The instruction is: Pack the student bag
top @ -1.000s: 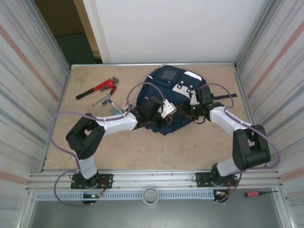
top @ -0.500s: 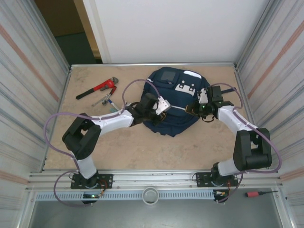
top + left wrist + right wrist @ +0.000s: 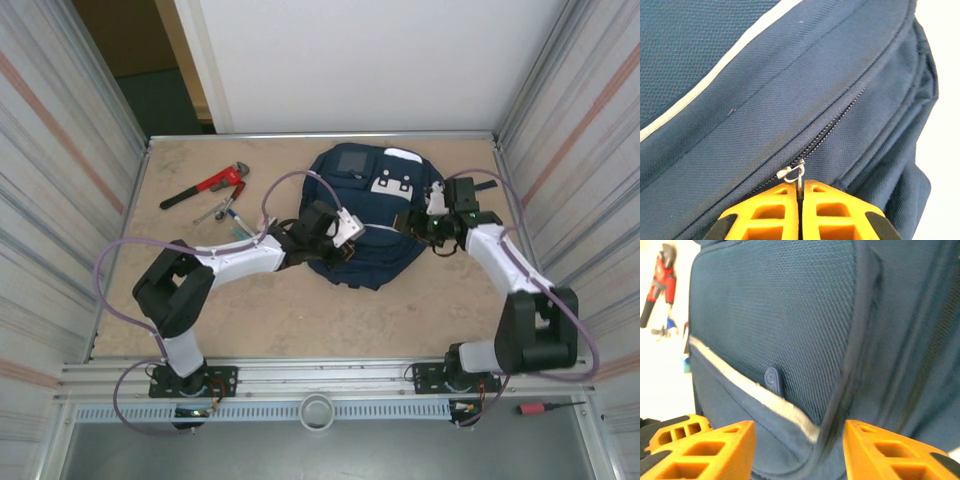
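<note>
**Position of the task item.** The large navy-blue fabric student bag (image 3: 372, 190) lies flat on the sandy tabletop (image 3: 300, 310), centred and set toward 12 o'clock. Its long axis runs roughly from 12 to 6 o'clock.

**Left claw.** The left claw (image 3: 800, 186) is closed, pinching the metal zip pull (image 3: 799, 179) between its orange pads (image 3: 770, 212). From above, this claw (image 3: 347, 232) sits at the bag's 9 o'clock flank.

**Governing relation.** The zip track (image 3: 840, 120) leaves the claw toward 1 o'clock, with its two rows of teeth apart just beyond the pull. The coming move appears to be a pull along that line. The left arm is already on the zip and is the arm placed for it.

**Right claw.** The right claw (image 3: 800, 445) is open, its fingers well apart and straddling a raised seam of the bag. From above it (image 3: 428, 218) stands at the bag's 3 o'clock flank. Whether either finger touches the fabric cannot be told, as the near field is blurred.

**Differences between views.**
- The overhead camera gives the layout but not the zip pull, which is too small to make out there.
- The left wrist camera resolves the pinch and the zip's direction.
- The right wrist camera shows the mesh pocket panel (image 3: 785, 315) with a white stripe below it, and the red pipe wrench (image 3: 660, 282) at 10 o'clock.
- Overhead, the wrench (image 3: 205, 186) lies well apart from the bag, at its 9 o'clock side.
</note>
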`<state>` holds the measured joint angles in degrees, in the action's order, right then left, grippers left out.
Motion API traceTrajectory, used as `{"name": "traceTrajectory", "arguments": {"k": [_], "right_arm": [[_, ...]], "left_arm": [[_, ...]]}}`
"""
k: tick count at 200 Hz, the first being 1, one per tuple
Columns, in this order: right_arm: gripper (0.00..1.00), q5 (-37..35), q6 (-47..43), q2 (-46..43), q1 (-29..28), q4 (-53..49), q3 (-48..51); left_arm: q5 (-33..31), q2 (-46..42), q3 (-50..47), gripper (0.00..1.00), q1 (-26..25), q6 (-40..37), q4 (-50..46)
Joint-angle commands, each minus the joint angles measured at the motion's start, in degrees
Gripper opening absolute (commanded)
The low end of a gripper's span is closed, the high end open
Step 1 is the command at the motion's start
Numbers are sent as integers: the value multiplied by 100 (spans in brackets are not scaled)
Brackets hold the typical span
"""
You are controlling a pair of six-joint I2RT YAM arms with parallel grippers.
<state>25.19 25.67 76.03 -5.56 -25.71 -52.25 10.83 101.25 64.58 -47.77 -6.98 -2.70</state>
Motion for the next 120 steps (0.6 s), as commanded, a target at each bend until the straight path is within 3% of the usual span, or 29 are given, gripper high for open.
{"name": "traceTrajectory", "arguments": {"k": [1,38,75,90,120], "right_arm": [[53,-797,266,-705,-96,-56,603],[58,-1076,758,-1082,-466,495,1415],[58,-1139,960,-527,-736,1048,1478],[51,-1288,869,-356,-672,1044,1497],[25,-1541,764,-323,-368,1051,1583]], "left_arm": [[318,8,277,0,-184,197,61],[341,35,322,0,-211,217,30],[187,-47,258,0,-215,165,-52],[16,-116,179,0,-207,82,-91],[-57,-267,41,0,-119,52,-152]]}}
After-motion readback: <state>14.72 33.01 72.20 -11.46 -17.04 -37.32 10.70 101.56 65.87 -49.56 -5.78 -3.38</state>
